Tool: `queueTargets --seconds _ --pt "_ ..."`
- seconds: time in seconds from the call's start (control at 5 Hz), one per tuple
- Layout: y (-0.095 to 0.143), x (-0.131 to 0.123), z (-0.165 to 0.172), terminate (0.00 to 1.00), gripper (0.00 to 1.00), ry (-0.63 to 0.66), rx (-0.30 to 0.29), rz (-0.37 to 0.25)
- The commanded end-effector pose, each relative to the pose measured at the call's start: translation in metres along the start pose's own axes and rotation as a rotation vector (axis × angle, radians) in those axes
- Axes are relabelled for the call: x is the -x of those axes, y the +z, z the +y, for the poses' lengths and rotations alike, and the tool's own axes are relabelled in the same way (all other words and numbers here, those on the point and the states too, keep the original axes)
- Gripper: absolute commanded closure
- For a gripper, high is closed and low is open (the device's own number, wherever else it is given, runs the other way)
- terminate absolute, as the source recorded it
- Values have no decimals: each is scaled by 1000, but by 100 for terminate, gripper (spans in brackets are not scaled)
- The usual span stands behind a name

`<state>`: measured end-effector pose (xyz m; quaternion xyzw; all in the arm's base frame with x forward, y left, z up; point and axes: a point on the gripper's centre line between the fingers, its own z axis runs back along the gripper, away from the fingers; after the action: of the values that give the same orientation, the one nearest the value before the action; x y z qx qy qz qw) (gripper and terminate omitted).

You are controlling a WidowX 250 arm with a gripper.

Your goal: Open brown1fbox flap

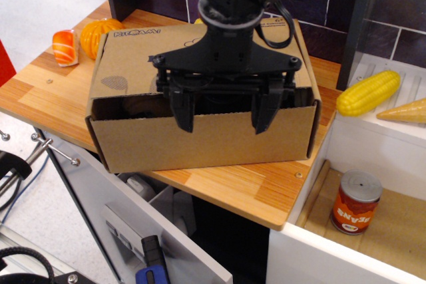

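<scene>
Currently: claw (223, 119) spread, gripping nothing, above brown1fbox (200, 139) on desk (219, 187). Flap (143, 54) behind claw, likely light, stiff corrugated card. Take hold along free front edge, directly beneath fingertips.

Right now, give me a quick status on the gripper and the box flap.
Gripper open, empty, over box front. Brown box on wooden counter; flap part raised, gap showing. Nothing blocking.

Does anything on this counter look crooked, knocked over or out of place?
The big cardboard box sits skewed on the wooden counter, not square to its edge. The flap lies back, its printed lettering upright from here. The open gripper hangs over the box. Nothing looks spilled or damaged.
</scene>
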<state>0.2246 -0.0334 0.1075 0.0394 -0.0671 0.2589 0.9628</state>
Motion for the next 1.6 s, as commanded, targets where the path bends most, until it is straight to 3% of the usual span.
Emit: queueTargets --seconds 0.0,0.2,0.4,0.8,1.4 --pt "0 0 0 0 0 0 0 0" --pt "4 -5 7 0 0 -227 -103 -142" --pt "12 -19 9 0 0 -366 -124 -134" --pt "8 -28 15 0 0 -518 -141 -222" --pt "-7 -46 26 0 0 -602 -157 -273"
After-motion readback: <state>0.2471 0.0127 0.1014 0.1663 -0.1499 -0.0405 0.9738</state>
